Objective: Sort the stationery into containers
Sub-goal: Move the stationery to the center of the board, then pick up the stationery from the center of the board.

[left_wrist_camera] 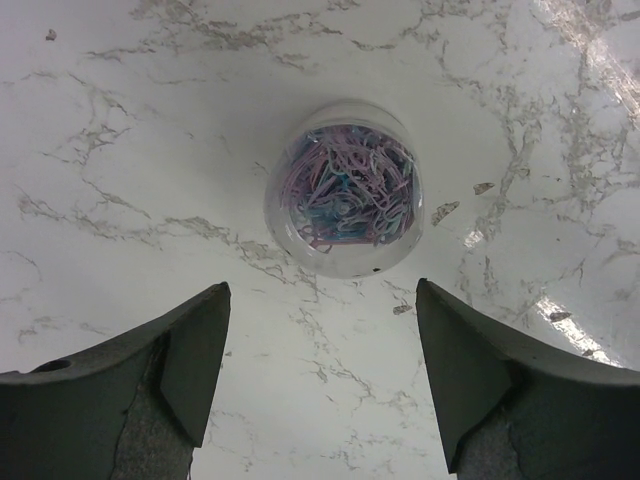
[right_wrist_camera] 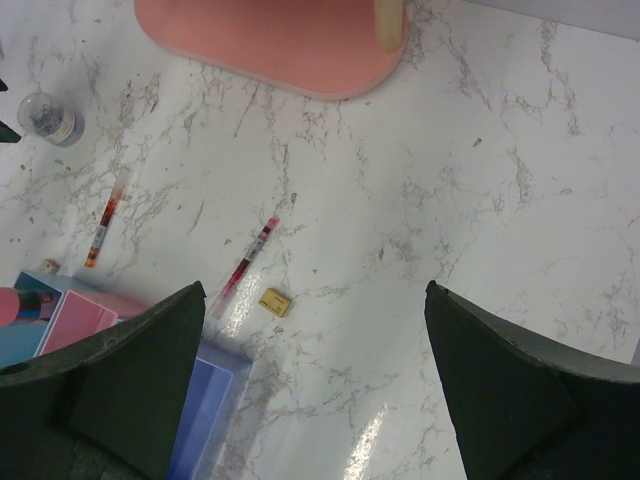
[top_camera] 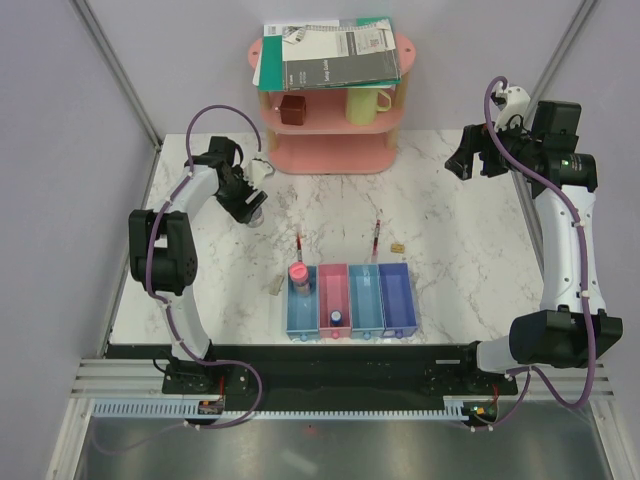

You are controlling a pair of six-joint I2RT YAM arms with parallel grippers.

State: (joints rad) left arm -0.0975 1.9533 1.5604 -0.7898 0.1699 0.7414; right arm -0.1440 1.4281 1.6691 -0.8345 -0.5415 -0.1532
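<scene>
**Clip jar just ahead of the open left pincer**

The left pincer is held wide open and nothing is gripped. A small clear jar of coloured clips is seen just ahead of its fingertips, standing on the marble table, untouched. The right pincer is spread wide and empty too. Near one of its fingers a red pen and a tan block are seen, and the row of trays is partly hidden behind that finger.

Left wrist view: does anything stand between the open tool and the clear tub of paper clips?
Nothing visible does. The left tool is open over the marble table. The tub of paper clips sits just ahead of its fingers, in line with the gap, with only bare marble between.
</scene>
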